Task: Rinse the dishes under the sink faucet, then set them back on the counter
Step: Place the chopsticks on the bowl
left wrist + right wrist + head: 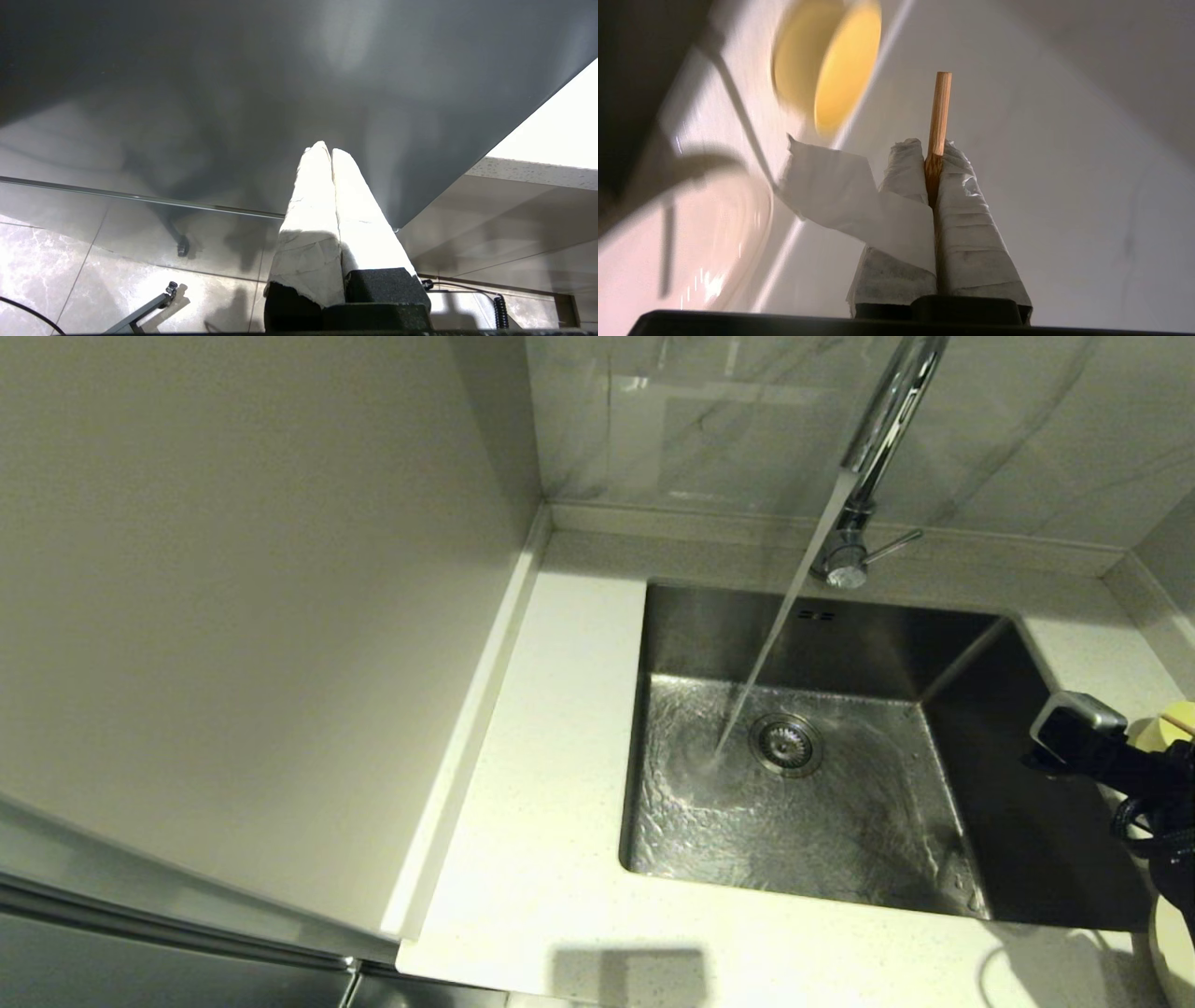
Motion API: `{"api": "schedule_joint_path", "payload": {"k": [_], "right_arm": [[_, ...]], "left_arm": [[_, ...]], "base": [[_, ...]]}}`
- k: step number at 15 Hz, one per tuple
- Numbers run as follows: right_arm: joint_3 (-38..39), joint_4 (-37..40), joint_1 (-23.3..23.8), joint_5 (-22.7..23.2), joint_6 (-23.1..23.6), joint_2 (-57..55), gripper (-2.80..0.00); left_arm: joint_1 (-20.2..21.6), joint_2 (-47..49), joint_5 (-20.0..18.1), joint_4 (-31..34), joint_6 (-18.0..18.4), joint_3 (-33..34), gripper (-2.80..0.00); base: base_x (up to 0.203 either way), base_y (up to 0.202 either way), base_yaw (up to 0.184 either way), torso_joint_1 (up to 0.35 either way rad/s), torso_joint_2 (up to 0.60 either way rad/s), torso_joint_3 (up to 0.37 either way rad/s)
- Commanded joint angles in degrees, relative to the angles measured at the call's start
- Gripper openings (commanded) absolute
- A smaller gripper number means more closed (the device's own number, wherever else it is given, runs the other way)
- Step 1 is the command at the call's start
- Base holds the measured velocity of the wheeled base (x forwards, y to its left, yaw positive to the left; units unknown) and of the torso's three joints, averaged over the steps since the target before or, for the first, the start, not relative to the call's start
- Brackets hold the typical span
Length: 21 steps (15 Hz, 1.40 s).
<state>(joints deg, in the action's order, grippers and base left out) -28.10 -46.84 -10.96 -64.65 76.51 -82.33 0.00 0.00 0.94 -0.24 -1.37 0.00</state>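
- Chopsticks (937,121) stick up between the right claw's (934,158) two wrapped fingers (966,205), which are squeezed tight on the wood. Only one stick shows, so I cannot tell if both are held.
- In the head view that claw sits at the right edge of the frame, beside the sink (971,644) and over the counter (569,728).
- A yellow bowl (831,65) shows at the upper left of the right wrist view, apart from the claw. A pale plate (705,242) shows at the lower left, on the counter.
- Water runs from the faucet (887,420), at the top of the head view, into the sink by the drain (786,744).
- The left claw (331,151) is closed on nothing, up above counter height.
- What could go wrong: the thin, wet wood could slip out of the grip and fall into the sink. A loose flap of finger wrap (831,186) could catch on things.
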Motion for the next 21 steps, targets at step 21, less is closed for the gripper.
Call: {"api": "schedule_joint_path", "payload": {"k": [21], "right_arm": [[15.82, 2.55, 1.64, -3.10, -12.20, 5.11, -2.80]], "left_arm": [[0.00, -0.09, 0.03, -0.03, -0.03, 0.00, -2.80]], "base": [[0.000, 0.000, 0.000, 0.000, 0.00, 0.000]]}}
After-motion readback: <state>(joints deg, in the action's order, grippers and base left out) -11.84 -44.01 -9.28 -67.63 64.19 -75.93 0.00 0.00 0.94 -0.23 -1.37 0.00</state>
